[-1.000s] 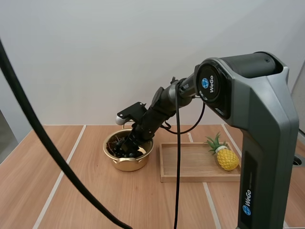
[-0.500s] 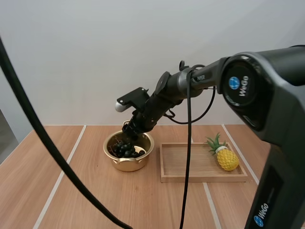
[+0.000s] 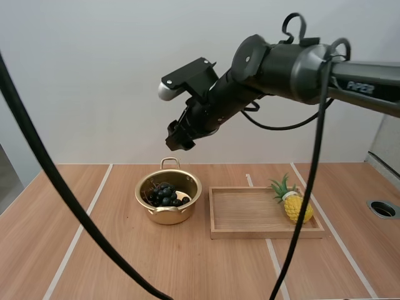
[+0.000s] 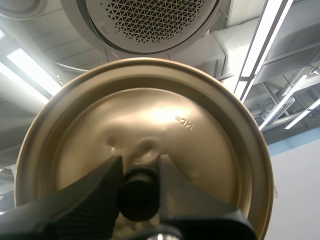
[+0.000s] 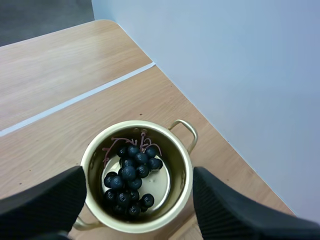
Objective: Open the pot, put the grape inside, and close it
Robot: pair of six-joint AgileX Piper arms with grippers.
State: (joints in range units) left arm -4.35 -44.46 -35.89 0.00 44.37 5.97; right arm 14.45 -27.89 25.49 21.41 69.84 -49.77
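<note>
On the counter nothing has shifted; the change is in my right arm. One second ago it reached down into the pot, half a second ago it was just over the rim, and now it has lifted high, so that my right tool hangs well above the pot and a little toward the wall. In the right wrist view its two fingers stand wide apart with nothing between them, and the pot is seen straight below.

The wooden tray lies just beside the pot, with a small pineapple at its far end; both are as before.

The pot stands open. The lid is not on it: my left tool holds the lid up, away from the counter, clamped on the black knob.

The grapes now lie at the bottom of the pot, free from my right tool.

I judge from this that the second step is done: the grapes are released inside and the way over the pot is becoming clear. What remains is for the left arm to bring the lid down and set it on the rim.
</note>
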